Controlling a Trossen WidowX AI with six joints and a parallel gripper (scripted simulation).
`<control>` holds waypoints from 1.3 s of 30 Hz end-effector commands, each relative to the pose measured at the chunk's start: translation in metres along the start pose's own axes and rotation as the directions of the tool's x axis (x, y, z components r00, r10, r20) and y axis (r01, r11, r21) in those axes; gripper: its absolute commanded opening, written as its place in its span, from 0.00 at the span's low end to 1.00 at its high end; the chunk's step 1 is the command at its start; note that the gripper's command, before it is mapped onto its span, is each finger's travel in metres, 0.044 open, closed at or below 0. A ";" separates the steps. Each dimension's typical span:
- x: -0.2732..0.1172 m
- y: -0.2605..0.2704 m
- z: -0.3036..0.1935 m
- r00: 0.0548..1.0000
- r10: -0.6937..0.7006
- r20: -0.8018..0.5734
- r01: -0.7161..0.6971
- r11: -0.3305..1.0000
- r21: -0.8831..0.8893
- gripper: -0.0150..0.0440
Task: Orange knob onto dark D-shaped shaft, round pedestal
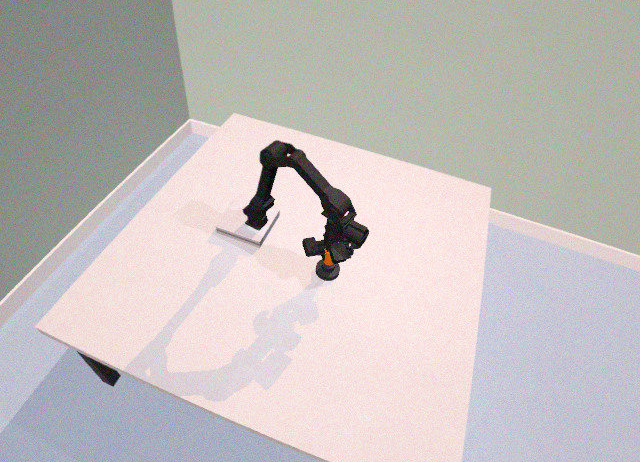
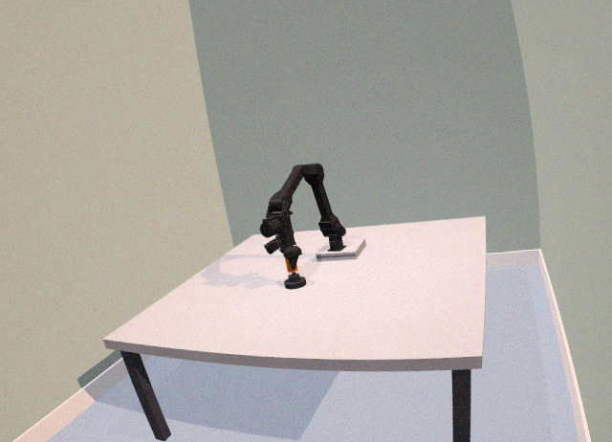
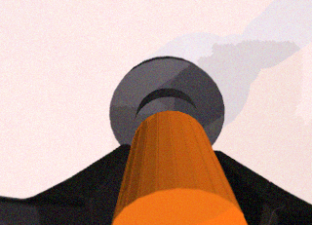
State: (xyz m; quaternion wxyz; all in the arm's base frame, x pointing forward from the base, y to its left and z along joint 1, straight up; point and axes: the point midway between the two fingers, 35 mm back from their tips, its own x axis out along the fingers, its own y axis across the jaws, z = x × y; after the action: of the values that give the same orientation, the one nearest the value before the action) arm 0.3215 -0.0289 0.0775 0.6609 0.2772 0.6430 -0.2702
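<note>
Gripper [image 1: 327, 253] [image 2: 292, 263] [image 3: 170, 155] part open, fingers closed on the orange knob [image 1: 328, 258] [image 2: 288, 265] [image 3: 171, 162], one each side. Grip is on; knob not released.

Knob is over the round pedestal [image 1: 321, 273] [image 2: 295, 282] [image 3: 126, 95]. Exterior view: narrow pale gap between knob's lower end and pedestal top, so not seated. Knob leans slightly there. Shaft is hidden; can't tell if the knob's hole is on it, or how the flats line up.

Wrist view: knob's lower end covers the near part of the pedestal's raised centre; dark crescent shows past it.

Pedestal is on the pale table [image 1: 403, 317] [image 2: 385, 309] [image 3: 49, 64]. In exterior view it's left of and nearer than the arm's base plate [image 1: 235, 233] [image 2: 356, 250]. Arm [image 1: 310, 175] [image 2: 319, 195] arches up from the plate, then down to the knob.
</note>
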 end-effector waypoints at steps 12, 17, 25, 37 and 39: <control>0.002 -0.001 -0.001 1.000 0.001 0.004 -0.001 1.000 0.008 0.25; 0.002 -0.002 -0.001 1.000 0.001 0.004 -0.001 1.000 0.008 0.25; -0.001 -0.001 -0.001 1.000 0.001 0.004 -0.001 1.000 0.008 0.25; -0.003 0.002 0.002 1.000 0.001 0.004 -0.002 0.976 0.216 0.25; -0.003 0.002 0.003 1.000 0.001 0.004 -0.002 0.976 0.216 0.25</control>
State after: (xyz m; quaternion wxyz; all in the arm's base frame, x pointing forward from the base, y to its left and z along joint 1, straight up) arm 0.3215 -0.0287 0.0787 0.6320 0.3357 0.6168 -0.3280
